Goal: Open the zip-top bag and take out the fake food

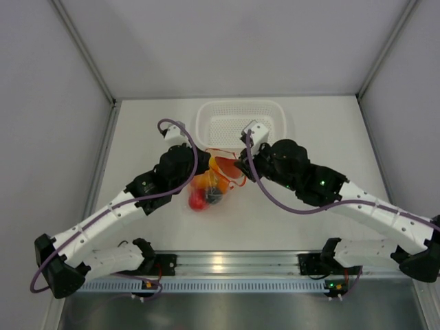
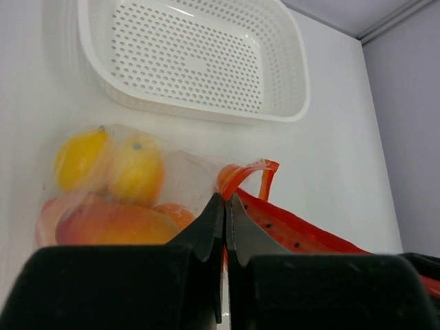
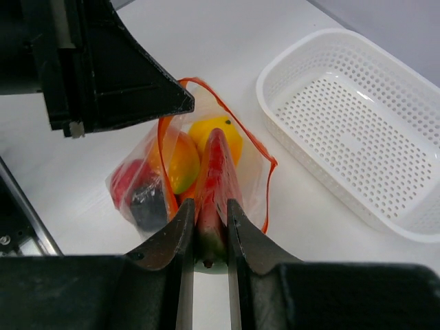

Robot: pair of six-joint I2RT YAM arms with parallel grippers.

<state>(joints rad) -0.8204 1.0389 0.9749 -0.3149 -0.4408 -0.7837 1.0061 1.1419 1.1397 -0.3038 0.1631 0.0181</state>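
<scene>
The zip-top bag (image 1: 206,191) lies mid-table with its orange-red zip strip (image 2: 247,172) pulled open. My left gripper (image 2: 225,199) is shut on the strip at the bag's mouth; it also shows in the top view (image 1: 201,165). My right gripper (image 3: 206,206) is shut on a red watermelon slice (image 3: 214,172) with a green rind, which sticks out of the open mouth. Inside the bag (image 3: 254,175) are a yellow lemon (image 3: 230,134), an orange-yellow mango (image 3: 182,161), a red fruit (image 3: 124,182) and a dark piece (image 3: 148,203).
A white perforated basket (image 1: 240,104) stands just behind the bag and holds nothing; it shows in the left wrist view (image 2: 206,113) and the right wrist view (image 3: 275,89). Grey walls close in the table on three sides.
</scene>
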